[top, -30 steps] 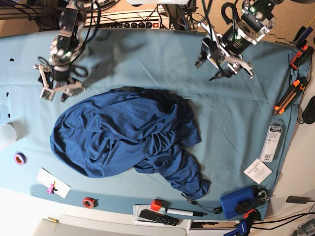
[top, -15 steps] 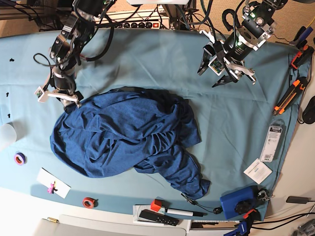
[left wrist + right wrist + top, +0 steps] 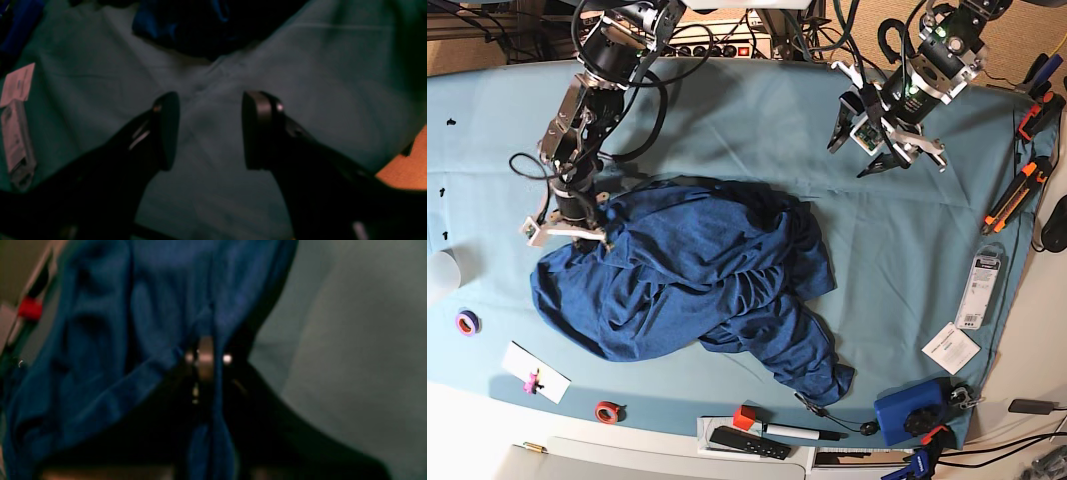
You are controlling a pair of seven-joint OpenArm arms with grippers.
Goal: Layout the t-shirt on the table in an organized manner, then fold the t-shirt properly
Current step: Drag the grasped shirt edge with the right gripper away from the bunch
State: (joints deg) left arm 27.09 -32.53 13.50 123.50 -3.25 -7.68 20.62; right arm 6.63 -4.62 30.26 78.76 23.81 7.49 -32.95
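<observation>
1. The bench (image 3: pixel 727 110) fills most of the room's middle, draped in a smooth light teal cloth, with small tools strewn along its near and right-hand borders.
2. The t-shirt (image 3: pixel 687 275) lies crumpled in a dark blue heap on the middle of the bench, spreading toward the left side of the base view, with one twisted lobe trailing off toward the near edge. It is bunched and creased, not laid flat.
3. The right arm reaches down from the far edge to the heap's upper left corner. Its right end effector (image 3: pixel 567 228) is closed on the t-shirt there; in the right wrist view blue fabric (image 3: pixel 140 340) is pinched tight between the shut fingers (image 3: pixel 205 356), with folds hanging on either side.
4. The left arm hangs over bare cloth at the far right of the bench, well apart from the shirt. Its left end effector (image 3: pixel 879 140) stands open and holds nothing; the left wrist view shows a clear gap between the two dark pads (image 3: pixel 166 130) above the teal cloth.
5. A blue box (image 3: pixel 910 410) sits at the near right corner.
6. A white packaged item (image 3: pixel 980 290) lies by the right edge.
7. An orange-and-black cutter (image 3: pixel 1017 195) lies beyond it.
8. A small red tape roll (image 3: pixel 607 411) rests near the front edge.
</observation>
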